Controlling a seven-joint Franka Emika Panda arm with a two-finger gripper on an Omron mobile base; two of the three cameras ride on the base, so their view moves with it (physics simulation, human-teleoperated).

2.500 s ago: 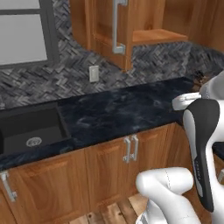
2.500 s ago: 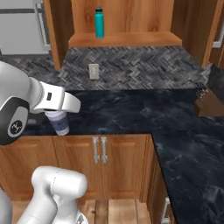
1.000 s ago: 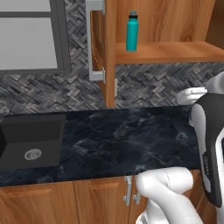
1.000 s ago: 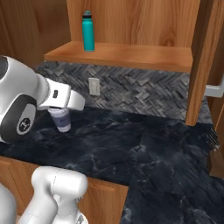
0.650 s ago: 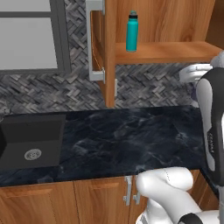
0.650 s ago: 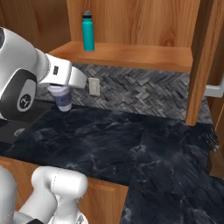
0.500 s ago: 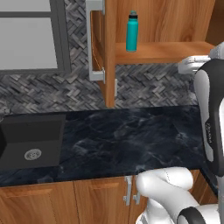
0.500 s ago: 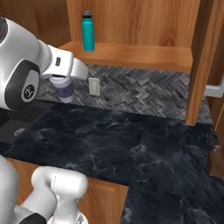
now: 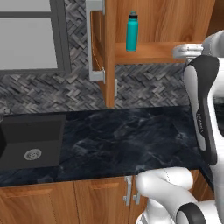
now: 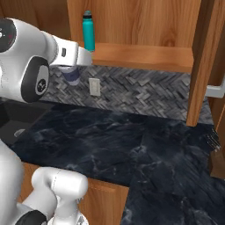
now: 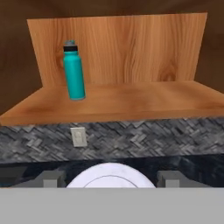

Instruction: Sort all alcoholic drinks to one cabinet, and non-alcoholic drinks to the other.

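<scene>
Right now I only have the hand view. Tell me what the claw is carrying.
Observer: In the right base view, the claw is clamped on the pale lidded cup, held just below the shelf edge.
Operator: Report what sits left of the cabinet.
Observer: Its open door with a silver bar handle, beside the teal bottle.
Operator: Report what lies below that.
Observer: A dark sink is set in the counter.

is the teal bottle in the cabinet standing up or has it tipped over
Upright. The teal bottle stands on its base on the cabinet shelf, dark cap on top, near the shelf's left end in the hand view.
</scene>
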